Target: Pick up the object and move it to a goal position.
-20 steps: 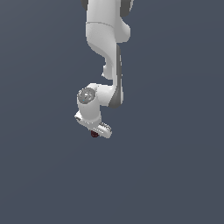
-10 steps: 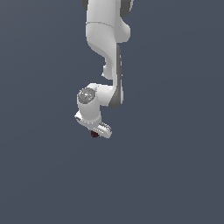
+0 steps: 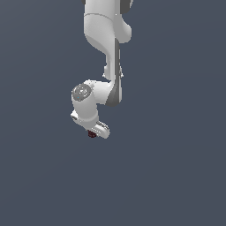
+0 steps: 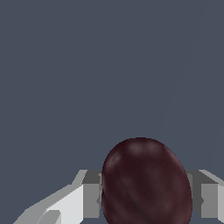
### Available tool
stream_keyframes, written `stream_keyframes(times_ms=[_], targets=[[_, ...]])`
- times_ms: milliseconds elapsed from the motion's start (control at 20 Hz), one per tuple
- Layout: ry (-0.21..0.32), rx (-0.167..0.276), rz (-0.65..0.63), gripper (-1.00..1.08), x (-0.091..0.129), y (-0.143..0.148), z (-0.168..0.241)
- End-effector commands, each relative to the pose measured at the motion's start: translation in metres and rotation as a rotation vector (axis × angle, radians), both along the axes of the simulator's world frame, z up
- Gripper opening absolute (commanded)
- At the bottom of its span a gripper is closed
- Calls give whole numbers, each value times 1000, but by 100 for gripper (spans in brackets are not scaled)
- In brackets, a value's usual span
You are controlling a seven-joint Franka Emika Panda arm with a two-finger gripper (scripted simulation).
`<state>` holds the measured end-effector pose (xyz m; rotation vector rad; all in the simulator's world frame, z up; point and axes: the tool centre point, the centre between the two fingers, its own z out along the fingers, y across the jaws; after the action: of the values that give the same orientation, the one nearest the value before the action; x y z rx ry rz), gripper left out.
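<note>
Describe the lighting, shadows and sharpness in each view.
Exterior view: flat, even light, no cast shadow under the arm, the maroon ball tiny beneath the gripper. Wrist view: ball fills the foreground, soft highlights on top, its edges blocky, background plain.

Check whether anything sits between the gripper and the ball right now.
Nothing visible does. The dark red ball sits directly between the gripper fingers, apparently already held. No goal marker shows in either view.
</note>
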<state>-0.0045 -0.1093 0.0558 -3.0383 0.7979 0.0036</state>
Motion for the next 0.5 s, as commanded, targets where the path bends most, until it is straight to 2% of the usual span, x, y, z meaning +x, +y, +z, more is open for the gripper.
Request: stream_keyframes(times_ms=[0, 450], targets=[[-2, -1, -1, -100, 5, -8, 16], [-2, -1, -1, -100, 24, -43, 81]])
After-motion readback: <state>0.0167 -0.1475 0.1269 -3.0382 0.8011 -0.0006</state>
